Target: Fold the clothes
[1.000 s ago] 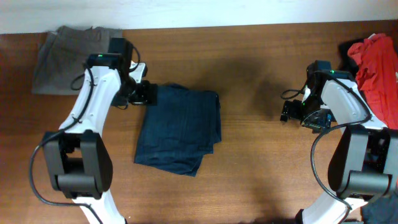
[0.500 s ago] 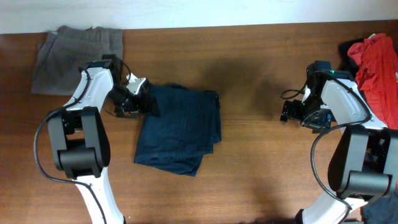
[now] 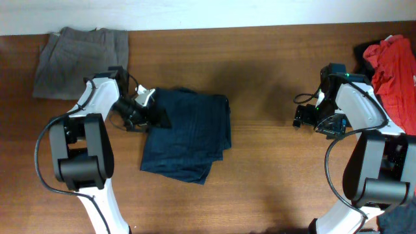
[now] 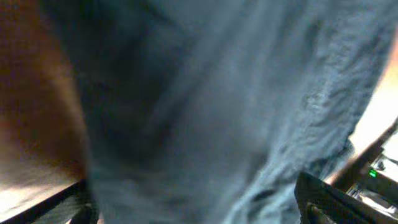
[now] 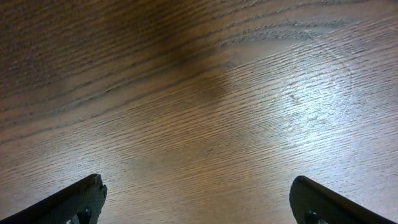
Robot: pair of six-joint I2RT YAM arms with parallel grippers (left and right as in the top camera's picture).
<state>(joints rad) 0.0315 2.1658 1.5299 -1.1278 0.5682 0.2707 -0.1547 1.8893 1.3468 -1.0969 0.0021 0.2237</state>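
While the left gripper (image 3: pixel 155 116) sits at the upper-left edge of the navy trousers (image 3: pixel 188 140), its jaws stand spread wide w/ nothing pinched between them. In the left wrist view its fingertips (image 4: pixel 320 198) show only at the bottom corners, and blurred blue cloth fills nearly everything between and above them. Can't tell whether the tips touch the cloth or hang just over it.

The navy trousers lie folded into a rough rectangle on the wooden table (image 3: pixel 260 188), left of centre. Several layers are stacked, and the lower edge runs at a slant.

The grey-khaki trousers (image 3: pixel 78 55) lie folded flat at the far top-left corner, apart from the navy pair.

The right gripper (image 3: pixel 299 118) is over on the right side, well apart from the navy trousers. Its jaws are also fully spread and empty — the right wrist view has only bare wood grain between the two fingertips (image 5: pixel 84 196).

At the right edge, the red garment (image 3: pixel 395 62) lies crumpled, w/ a bit of black cloth (image 3: pixel 363 52) touching its left side.
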